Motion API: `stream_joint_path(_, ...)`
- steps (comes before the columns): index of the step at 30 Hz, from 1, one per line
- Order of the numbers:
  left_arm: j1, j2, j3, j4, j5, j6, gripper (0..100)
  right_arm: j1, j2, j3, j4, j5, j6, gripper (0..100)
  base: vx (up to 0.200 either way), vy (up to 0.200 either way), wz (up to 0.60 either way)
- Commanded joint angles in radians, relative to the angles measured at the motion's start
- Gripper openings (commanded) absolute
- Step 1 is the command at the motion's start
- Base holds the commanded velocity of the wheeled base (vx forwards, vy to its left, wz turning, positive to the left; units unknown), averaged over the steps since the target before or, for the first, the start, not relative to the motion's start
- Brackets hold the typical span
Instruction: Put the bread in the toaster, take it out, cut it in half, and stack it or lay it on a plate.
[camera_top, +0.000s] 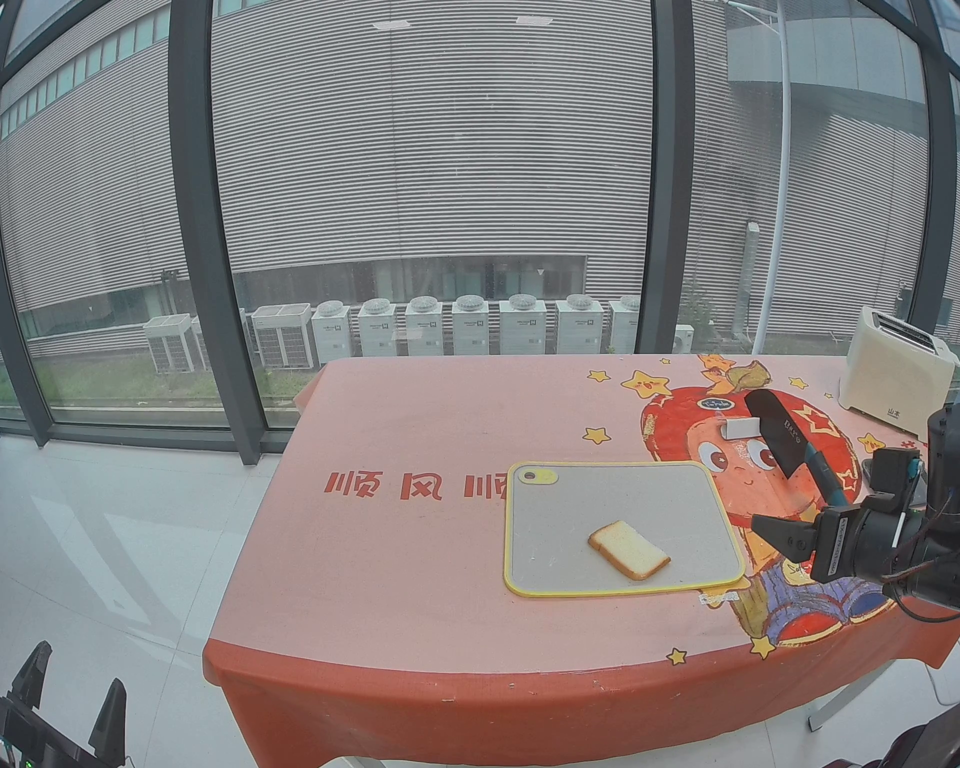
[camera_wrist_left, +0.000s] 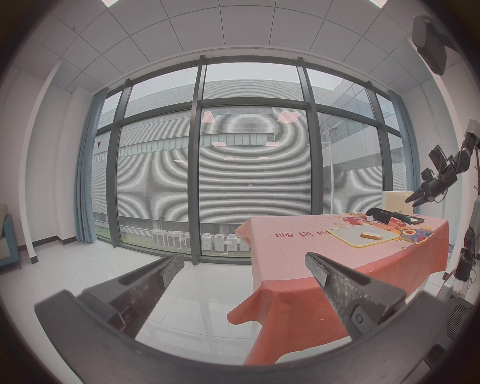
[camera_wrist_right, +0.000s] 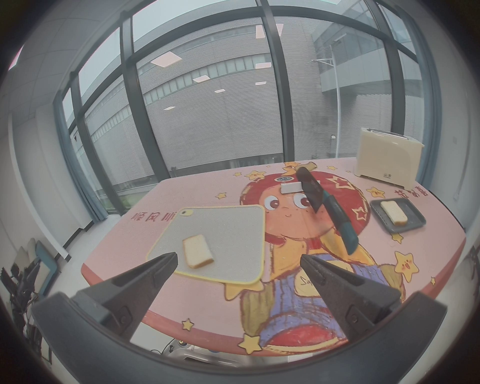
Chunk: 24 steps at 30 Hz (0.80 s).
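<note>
A half slice of bread (camera_top: 628, 550) (camera_wrist_right: 198, 251) lies on the grey, yellow-rimmed cutting board (camera_top: 560, 510) (camera_wrist_right: 225, 235). A second piece of bread (camera_wrist_right: 394, 211) rests on a small grey plate (camera_wrist_right: 411, 220) near the cream toaster (camera_top: 895, 372) (camera_wrist_right: 387, 156). The knife (camera_top: 790, 440) (camera_wrist_right: 327, 202), black blade and teal handle, lies on the cloth between board and toaster. My right gripper (camera_top: 778, 535) (camera_wrist_right: 240, 280) hangs open and empty above the table's right front, to the right of the board. My left gripper (camera_top: 70, 690) (camera_wrist_left: 245, 280) is open and empty, a little above table height, left of the table.
The table (camera_top: 400, 560) wears an orange-pink cloth with a cartoon print on its right side. Large windows stand behind it. White tiled floor (camera_top: 120, 540) lies to the left. The table's left half is bare cloth.
</note>
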Motion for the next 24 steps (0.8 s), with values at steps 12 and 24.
stream_joint_path(12, 0.0, 0.001, 0.018, 0.0, 0.001, 0.0, 100, 0.109, 0.142, -0.193, 0.08, 0.05, -0.083, 100, 0.0, 0.0, 0.0)
stream_joint_path(24, 0.0, 0.001, 0.018, 0.0, 0.001, 0.0, 100, 0.12, 0.309, -0.363, 0.08, 0.049, -0.109, 100, 0.0, 0.0, 0.0)
